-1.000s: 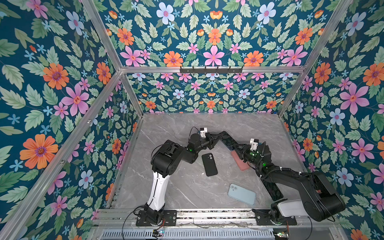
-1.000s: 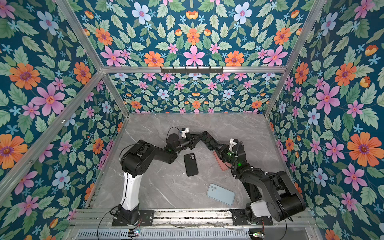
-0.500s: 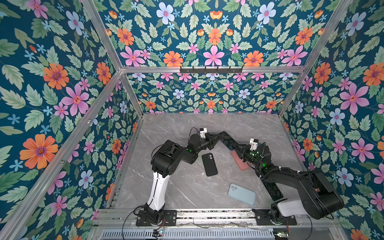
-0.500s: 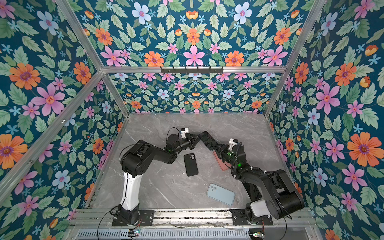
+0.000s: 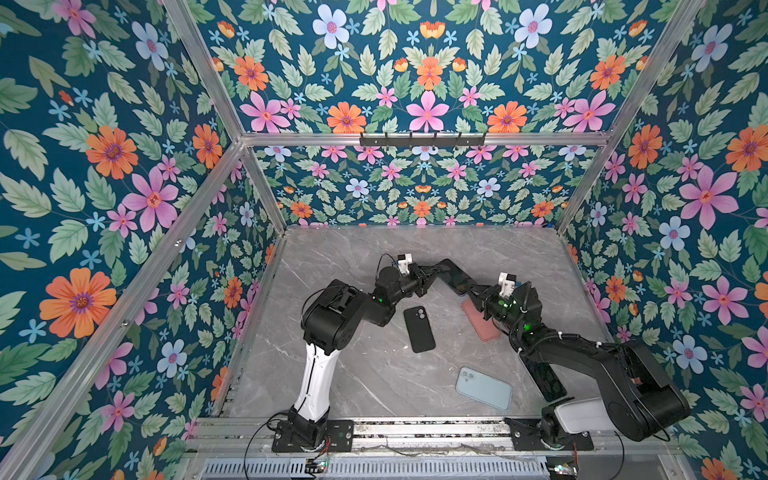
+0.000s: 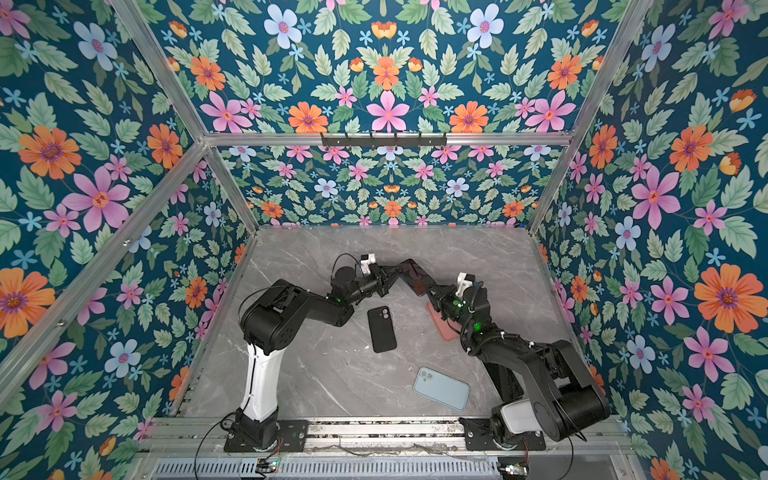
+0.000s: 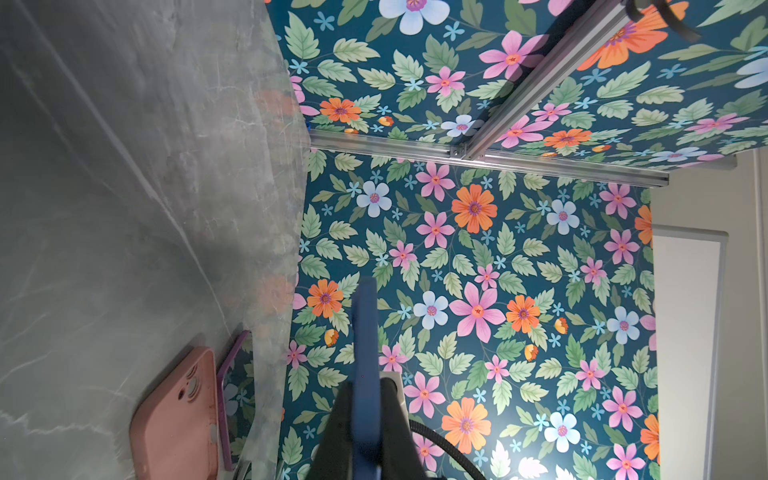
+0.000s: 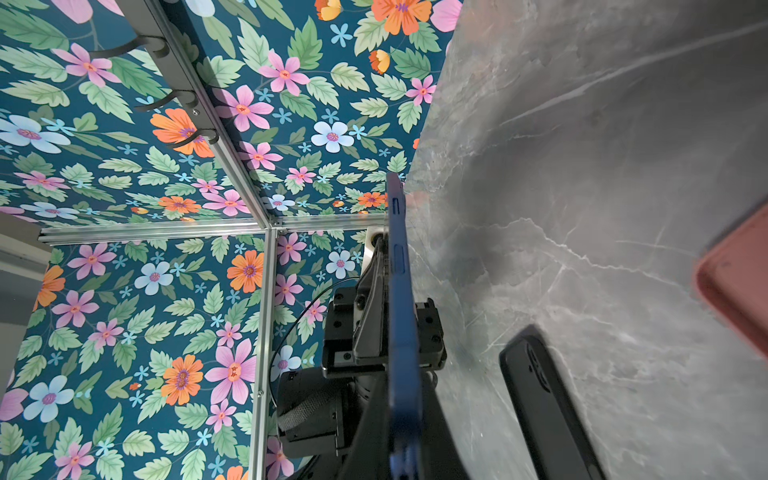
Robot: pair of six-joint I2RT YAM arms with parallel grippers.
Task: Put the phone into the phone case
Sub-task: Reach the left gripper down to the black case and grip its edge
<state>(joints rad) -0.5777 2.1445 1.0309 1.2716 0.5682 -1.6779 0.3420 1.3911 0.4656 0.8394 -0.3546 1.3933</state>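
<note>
A dark blue phone (image 5: 455,276) (image 6: 417,276), glossy on top, hangs tilted above the table's middle. My left gripper (image 5: 436,272) (image 6: 397,272) is shut on one end. My right gripper (image 5: 473,293) (image 6: 434,291) is shut on the other end. The left wrist view shows the phone's blue edge (image 7: 365,345) running out from between the left gripper's (image 7: 365,399) fingers. In the right wrist view the right gripper (image 8: 401,424) clamps the edge with side buttons (image 8: 399,257). Whether the blue shell is a case round the phone, I cannot tell. A pink phone case (image 5: 480,322) (image 7: 174,415) lies under the right wrist.
A black phone case (image 5: 419,329) (image 8: 544,407) lies face down mid-table. A light blue case (image 5: 484,388) lies near the front edge. A dark slab (image 5: 544,378) is half hidden under the right arm. A purple-edged glossy slab (image 7: 232,374) lies beside the pink case.
The right gripper's jaws have closed onto the blue phone. The left arm and the things on the table have not moved.
</note>
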